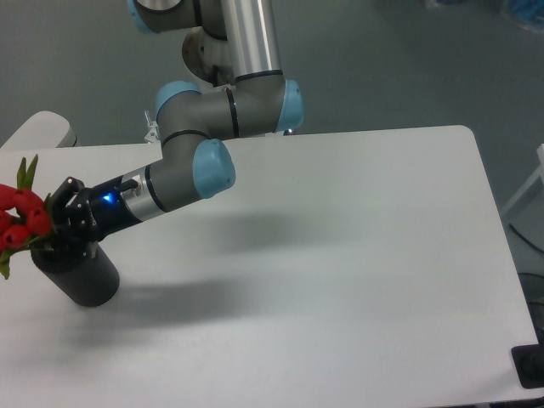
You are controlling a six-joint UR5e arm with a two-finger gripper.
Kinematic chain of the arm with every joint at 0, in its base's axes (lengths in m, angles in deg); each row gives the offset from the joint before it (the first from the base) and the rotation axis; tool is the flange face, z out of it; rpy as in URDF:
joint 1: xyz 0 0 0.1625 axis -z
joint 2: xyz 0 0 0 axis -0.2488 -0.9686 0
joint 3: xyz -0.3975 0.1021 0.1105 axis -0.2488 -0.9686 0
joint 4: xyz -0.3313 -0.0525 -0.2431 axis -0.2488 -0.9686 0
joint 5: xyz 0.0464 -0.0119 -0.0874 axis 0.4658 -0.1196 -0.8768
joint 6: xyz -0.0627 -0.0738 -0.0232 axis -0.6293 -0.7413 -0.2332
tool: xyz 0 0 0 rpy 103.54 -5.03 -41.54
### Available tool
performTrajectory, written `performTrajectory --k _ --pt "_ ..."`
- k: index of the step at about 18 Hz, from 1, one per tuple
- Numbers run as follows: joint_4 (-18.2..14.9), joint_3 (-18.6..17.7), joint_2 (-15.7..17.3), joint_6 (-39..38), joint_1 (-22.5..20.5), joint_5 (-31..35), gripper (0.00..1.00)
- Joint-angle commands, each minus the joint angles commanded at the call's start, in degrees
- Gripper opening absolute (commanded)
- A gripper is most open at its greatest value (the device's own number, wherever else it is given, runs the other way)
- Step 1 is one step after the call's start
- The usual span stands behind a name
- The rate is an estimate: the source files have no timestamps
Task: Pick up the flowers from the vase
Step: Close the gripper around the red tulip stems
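Observation:
The flowers (19,214), red tulip buds with green leaves, stick out of the vase's mouth at the far left of the white table (340,255) and lean left. They are partly cut off by the frame edge. The vase (85,276) is a matte black cylinder near the table's left front. My gripper (58,223) is black with a blue light behind it. It sits right at the vase's mouth, against the stems just below the buds. Its fingers blend with the dark vase and stems, so their spacing is unclear. The stems are hidden.
The arm reaches from the back centre down and left across the table. A white rounded object (38,129) lies beyond the table's back left corner. A black object (530,365) sits at the front right corner.

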Motion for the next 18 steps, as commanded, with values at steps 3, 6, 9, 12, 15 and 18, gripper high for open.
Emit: performTrajectory --k 3,6,9,12,15,18 --pt "0.0 -0.3 1.1 -1.6 -0.3 -0.1 0.20" --pt "0.0 -0.3 1.9 -3.2 -0.9 -0.4 0.20" --pt "0.0 -0.4 3.2 -5.8 -1.1 -0.6 0.20" --pt "0.0 0.4 4.0 -6.5 -1.8 -2.0 0.20" --pt "-0.1 0.4 4.7 -7.6 -3.1 -5.4 0.20" --pt "0.0 0.5 5.3 -8.8 -4.0 -7.4 0.20"
